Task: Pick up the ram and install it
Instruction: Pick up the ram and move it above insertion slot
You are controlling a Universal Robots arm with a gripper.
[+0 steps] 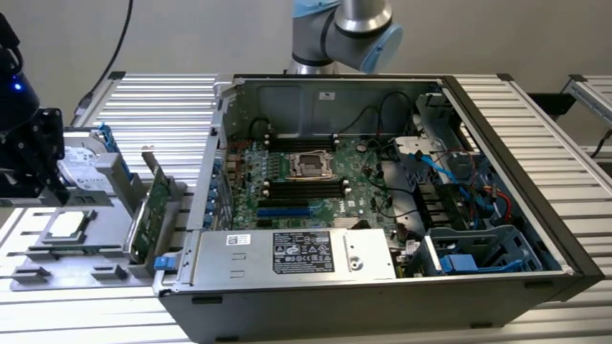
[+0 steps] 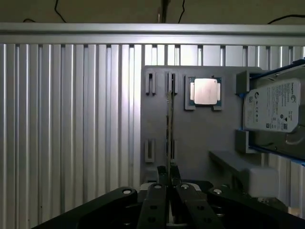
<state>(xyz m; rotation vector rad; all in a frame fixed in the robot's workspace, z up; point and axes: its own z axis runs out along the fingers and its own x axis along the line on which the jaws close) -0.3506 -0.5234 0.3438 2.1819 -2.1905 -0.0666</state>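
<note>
The ram [image 2: 168, 119] shows edge-on as a thin green-gold strip. Its near end runs in between the two black fingers of my gripper [image 2: 168, 172], which is shut on it. It hangs in line with the pairs of slot holders of the grey parts tray [image 2: 200, 138] below. In the exterior view my gripper [image 1: 29, 179] is a black mass at the far left, raised over the tray [image 1: 105, 244]; I cannot make out the ram there. The open computer case [image 1: 335, 93] holds the green motherboard [image 1: 287, 183], with black memory slots [image 1: 306, 189] beside the processor socket.
On the tray lie a processor [image 1: 67, 226] [image 2: 206, 90] and a hard drive [image 1: 84, 168] [image 2: 274, 107]. A taller green card with a metal bracket [image 1: 153, 204] stands at the tray's edge nearest the case. Cables, a drive cage and a power supply [image 1: 301, 252] crowd the case.
</note>
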